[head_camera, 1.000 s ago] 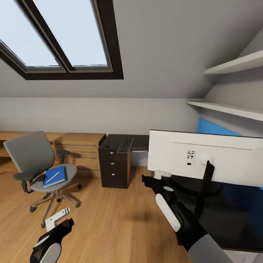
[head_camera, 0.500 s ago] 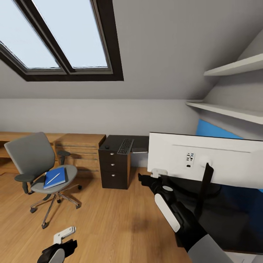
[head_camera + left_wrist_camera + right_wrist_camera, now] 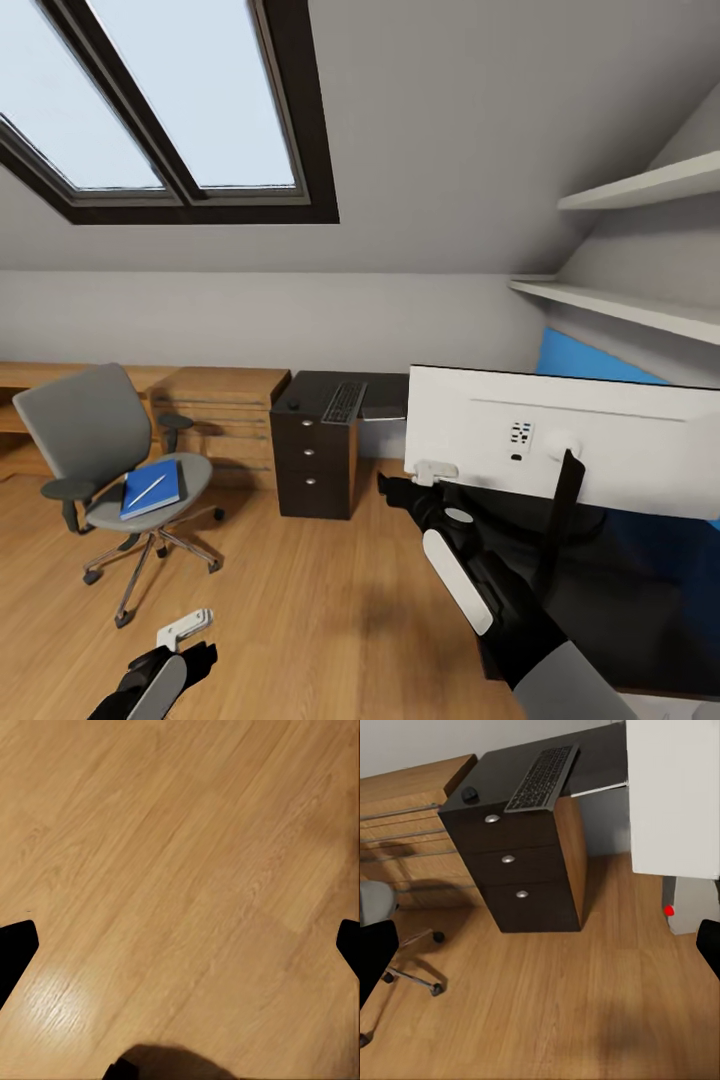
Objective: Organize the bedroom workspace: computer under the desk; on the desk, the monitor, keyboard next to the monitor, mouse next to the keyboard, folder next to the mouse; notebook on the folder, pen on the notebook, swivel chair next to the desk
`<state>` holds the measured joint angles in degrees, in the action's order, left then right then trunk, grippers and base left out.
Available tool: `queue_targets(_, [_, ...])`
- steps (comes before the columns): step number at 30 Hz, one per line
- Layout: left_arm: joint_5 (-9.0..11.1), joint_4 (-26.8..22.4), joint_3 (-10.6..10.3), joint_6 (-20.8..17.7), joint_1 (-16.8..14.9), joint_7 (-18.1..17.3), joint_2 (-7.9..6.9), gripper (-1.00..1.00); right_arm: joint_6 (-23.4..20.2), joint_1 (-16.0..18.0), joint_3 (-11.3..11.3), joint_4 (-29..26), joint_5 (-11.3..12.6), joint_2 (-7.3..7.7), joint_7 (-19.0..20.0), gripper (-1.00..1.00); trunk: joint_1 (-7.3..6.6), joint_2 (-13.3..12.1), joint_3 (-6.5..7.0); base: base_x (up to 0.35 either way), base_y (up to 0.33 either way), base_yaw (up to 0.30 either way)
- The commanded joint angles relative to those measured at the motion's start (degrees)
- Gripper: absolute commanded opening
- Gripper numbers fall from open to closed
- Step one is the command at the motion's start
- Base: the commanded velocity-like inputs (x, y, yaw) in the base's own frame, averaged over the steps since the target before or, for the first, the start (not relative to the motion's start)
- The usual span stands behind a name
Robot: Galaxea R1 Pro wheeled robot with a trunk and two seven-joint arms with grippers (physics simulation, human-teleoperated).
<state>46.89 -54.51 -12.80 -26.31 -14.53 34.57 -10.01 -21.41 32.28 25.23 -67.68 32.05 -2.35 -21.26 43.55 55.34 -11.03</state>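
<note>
- The monitor (image 3: 560, 440) is seen from its white-grey back, standing on a thin black stand (image 3: 558, 510) on the glossy black desk (image 3: 620, 590). It is judged wide, fairly heavy and top-heavy, with a fragile screen face, so a hold low on the stand or on a side edge would be safer than one on the panel.
- The right gripper (image 3: 412, 487) is held just beside the monitor's lower near corner. Its fingers are spread wide in the right wrist view and nothing is held between them; whether the corner is touched cannot be told.
- The keyboard (image 3: 542, 777) lies flat on the dark drawer unit (image 3: 521, 866), near a small dark round thing (image 3: 470, 794) that may be the mouse. It is judged stiff and light, best taken across its short width at one end.
- The folder (image 3: 151, 487) rests on the swivel chair (image 3: 100, 450) seat with the pen (image 3: 146, 489) lying on it. Both are thin and slippery, and the pen is likely to roll off if the folder is tilted.
- The left gripper (image 3: 185, 640) hangs low over the wood floor (image 3: 180, 870), open wide and empty.
</note>
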Motion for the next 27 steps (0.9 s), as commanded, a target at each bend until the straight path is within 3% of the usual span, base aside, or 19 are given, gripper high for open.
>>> queue_targets(1, [0.5, -0.2, -0.2, 0.0, -0.1, 0.5, -0.08, 1.0, -0.1, 0.1, 0.1, -0.3, 0.5, 0.01, -0.5, 1.0, 0.02, 0.1, -0.09, 0.121, 0.117, 0.0])
queue_targets(10, [0.5, -0.3, -0.4, 0.0, -0.1, 0.5, -0.03, 1.0, -0.1, 0.1, 0.1, -0.7, 0.4, 0.28, -0.5, 1.0, 0.02, 0.1, -0.09, 0.214, 0.191, 0.0])
queue_targets(14, [0.5, -0.3, -0.5, 0.1, -0.1, 0.5, -0.01, 1.0, -0.6, 0.1, 1.6, -0.9, 0.0, -0.52, -2.4, 1.0, 0.02, 0.1, -0.09, 0.144, 0.056, 0.0])
queue_targets(15, [0.5, -0.3, -0.6, 0.0, -0.1, 0.5, 0.03, 1.0, -3.6, 1.9, 1.7, -3.0, -0.2, -1.9, -7.8, 1.0, 0.02, 0.1, -0.09, 0.035, 0.007, 0.0])
queue_targets(17, [0.5, -0.3, -0.6, 0.0, -0.1, 0.5, 0.06, 1.0, -7.7, 6.5, 1.7, -3.8, -0.1, -3.13, -13.4, 1.0, 0.02, 0.1, -0.09, 0.019, 0.004, 0.0])
queue_targets(18, [0.5, -0.3, -0.6, 0.0, -0.1, 0.5, 0.1, 1.0, -10.5, 10.7, 1.7, -3.9, 0.0, -3.63, -17.0, 1.0, 0.02, 0.1, -0.09, 0.007, 0.002, 0.0])
queue_targets(19, [0.5, -0.3, -0.7, 0.1, -0.1, 0.5, 0.23, 1.0, -11.3, 12.1, 1.7, -3.8, 0.0, -3.73, -17.8, 1.0, 0.02, 0.1, -0.09, 0.006, 0.001, 0.0])
queue_targets(20, [0.5, -0.3, -0.8, 0.1, -0.1, 0.5, 0.61, 1.0, -13.0, 16.3, 1.6, -2.9, 0.1, -4.01, -19.6, 1.0, 0.02, 0.1, -0.09, 0.003, 0.001, 0.0])
queue_targets(22, [0.5, -0.3, -1.1, 0.1, -0.1, 0.5, 0.91, 1.0, -13.8, 19.4, 1.5, -1.8, 0.1, -4.17, -20.3, 1.0, 0.02, 0.1, -0.09, 0.002, 0.0, 0.0])
queue_targets(27, [0.4, -0.3, -2.7, 0.1, -0.1, 0.6, 1.48, 1.0, -16.6, 31.7, 1.5, 5.4, 0.3, -4.56, -21.3, 1.0, 0.02, 0.1, -0.09, 0.0, 0.0, 0.0])
